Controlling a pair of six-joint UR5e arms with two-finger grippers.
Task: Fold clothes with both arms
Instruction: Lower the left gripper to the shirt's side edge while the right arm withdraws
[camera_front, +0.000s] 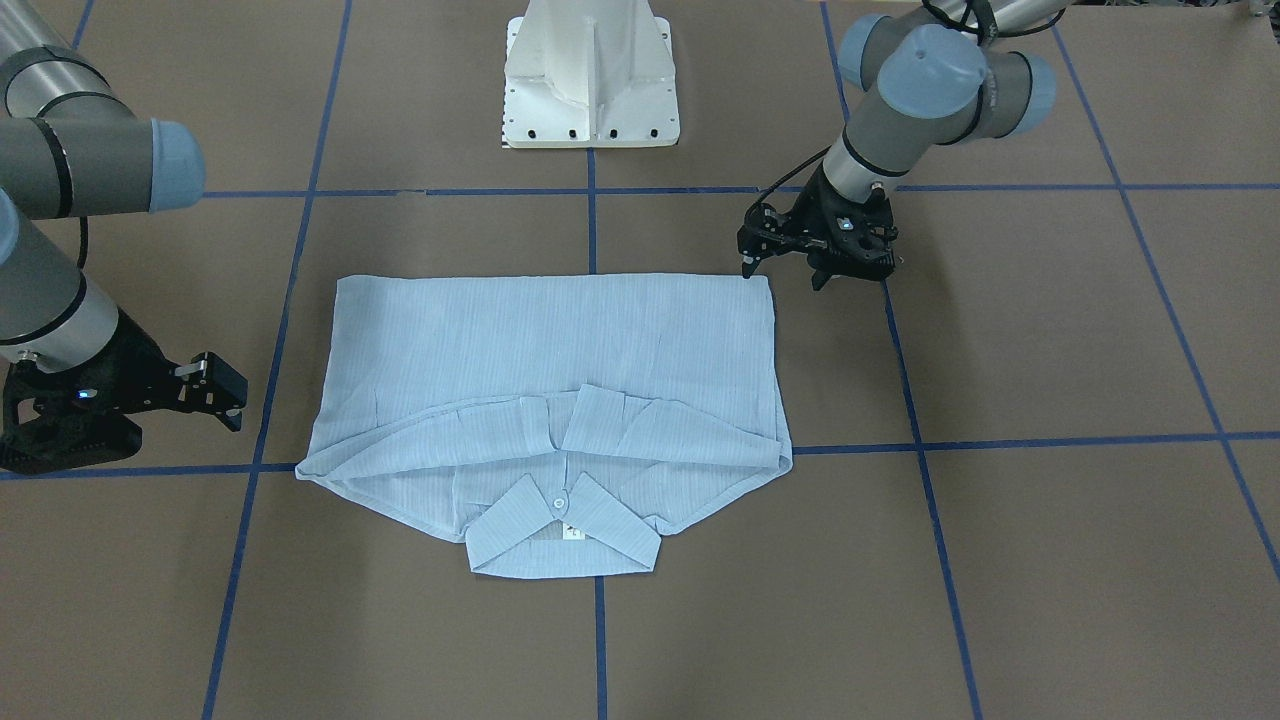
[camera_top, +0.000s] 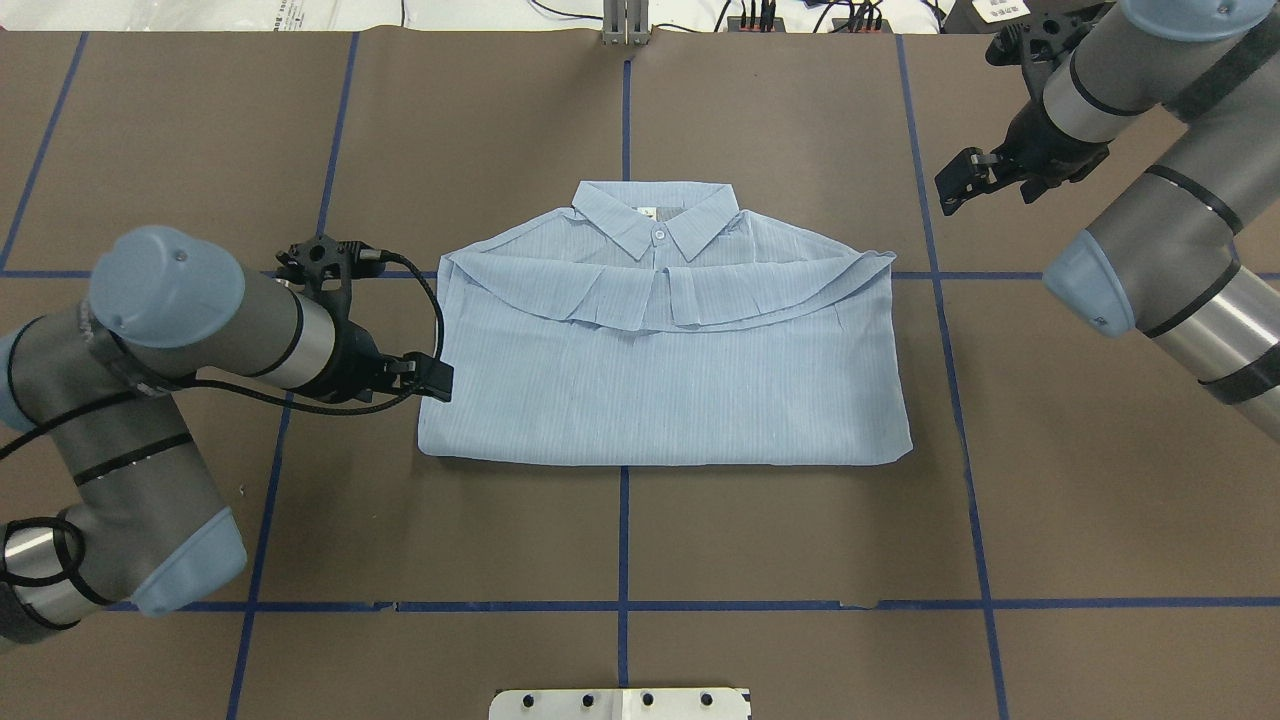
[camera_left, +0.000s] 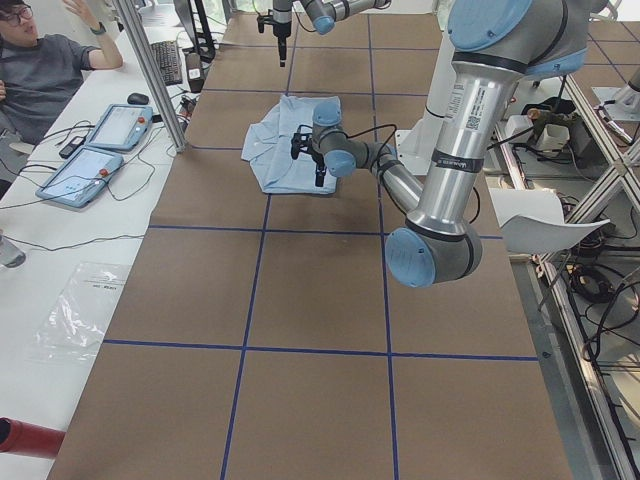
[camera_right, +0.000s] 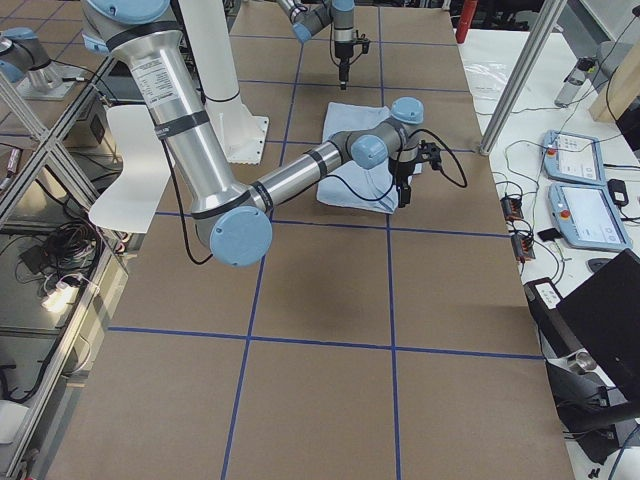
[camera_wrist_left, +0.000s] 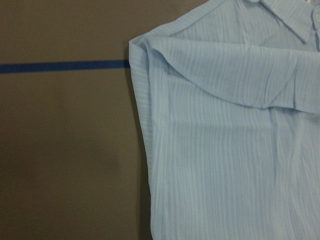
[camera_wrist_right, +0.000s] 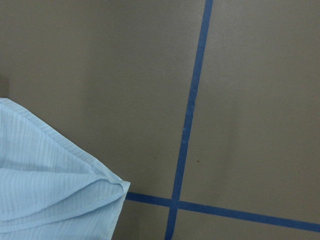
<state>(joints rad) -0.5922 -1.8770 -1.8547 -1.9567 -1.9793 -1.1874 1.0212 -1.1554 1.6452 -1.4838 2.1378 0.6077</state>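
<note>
The pale blue striped shirt lies folded into a flat rectangle mid-table, collar on the far side from the robot, with the sleeves folded across below it. My left gripper is open and empty, low over the table beside the shirt's near left corner; it also shows in the overhead view. My right gripper is open and empty, off the shirt's far right side, apart from the cloth. The left wrist view shows the shirt's left edge. The right wrist view shows a shirt corner.
The brown table cover carries a grid of blue tape lines. The white pedestal base stands on the robot's side. A person sits past the table's far side, with tablets on a side bench.
</note>
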